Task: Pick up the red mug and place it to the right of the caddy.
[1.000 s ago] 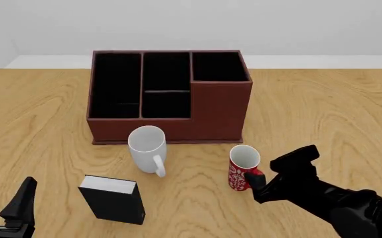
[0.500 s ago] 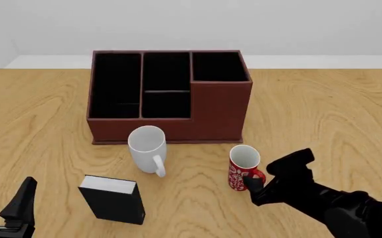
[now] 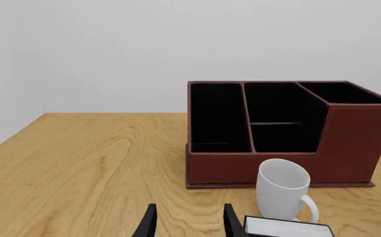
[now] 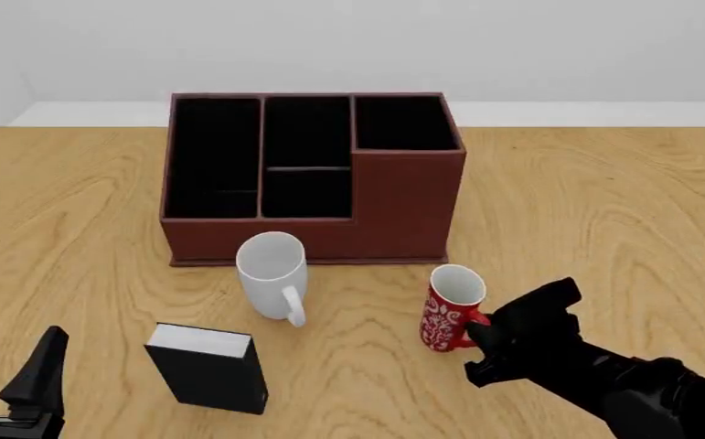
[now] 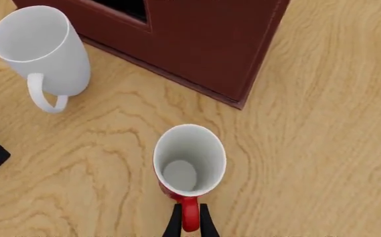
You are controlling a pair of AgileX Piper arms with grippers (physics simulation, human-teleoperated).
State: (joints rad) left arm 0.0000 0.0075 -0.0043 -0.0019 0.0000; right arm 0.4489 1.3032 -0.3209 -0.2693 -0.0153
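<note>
Your right gripper (image 5: 189, 223) pinches the red mug's (image 4: 451, 309) handle — mug tilted, near the tabletop's near edge, just off the caddy's (image 4: 407, 203) near-right corner. Bare wood lies rightward. Left gripper (image 3: 187, 226) narrowly parted — idle.

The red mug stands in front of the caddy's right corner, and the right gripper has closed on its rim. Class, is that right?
Not quite. The right gripper has closed on the handle, not the rim: the right wrist view shows its fingers pinching the red handle. The red mug does stand in front of the caddy's right corner.
</note>
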